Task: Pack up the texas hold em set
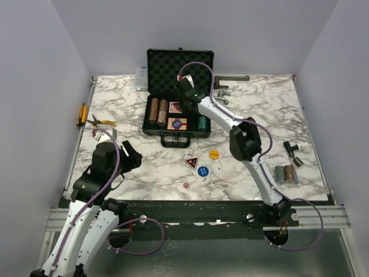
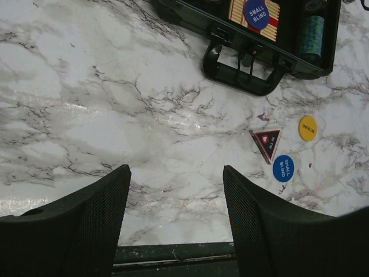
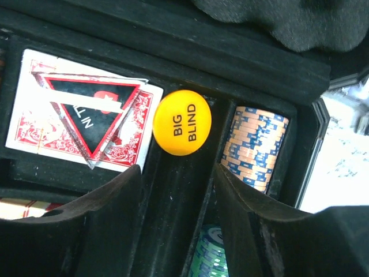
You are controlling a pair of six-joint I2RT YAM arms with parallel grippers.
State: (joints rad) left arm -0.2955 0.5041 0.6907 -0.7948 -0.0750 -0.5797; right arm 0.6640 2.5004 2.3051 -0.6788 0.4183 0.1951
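The black briefcase [image 1: 151, 124] lies open at the table's back, foam lid raised. My right gripper [image 1: 185, 92] is open and empty, hovering inside the case [image 3: 173, 34] just above a yellow "BIG BLIND" disc [image 3: 181, 122]. Beside that disc are a red triangle on a card deck [image 3: 86, 115], a tan-blue chip stack [image 3: 253, 147] and green chips [image 3: 210, 254]. On the table lie a red triangle [image 1: 191, 162], yellow disc [image 1: 214, 154], blue disc [image 1: 203, 171], dice [image 1: 186, 184] and chip stacks [image 1: 285, 173]. My left gripper [image 2: 176, 170] is open and empty above bare marble at the near left.
Pliers [image 1: 99, 122] and a yellow-handled tool [image 1: 82, 114] lie at the left edge. Metal tools [image 1: 230, 81] lie behind the case at the right. Small black parts [image 1: 294, 151] sit near the right edge. A clear box [image 1: 140, 78] stands at the back left of the case.
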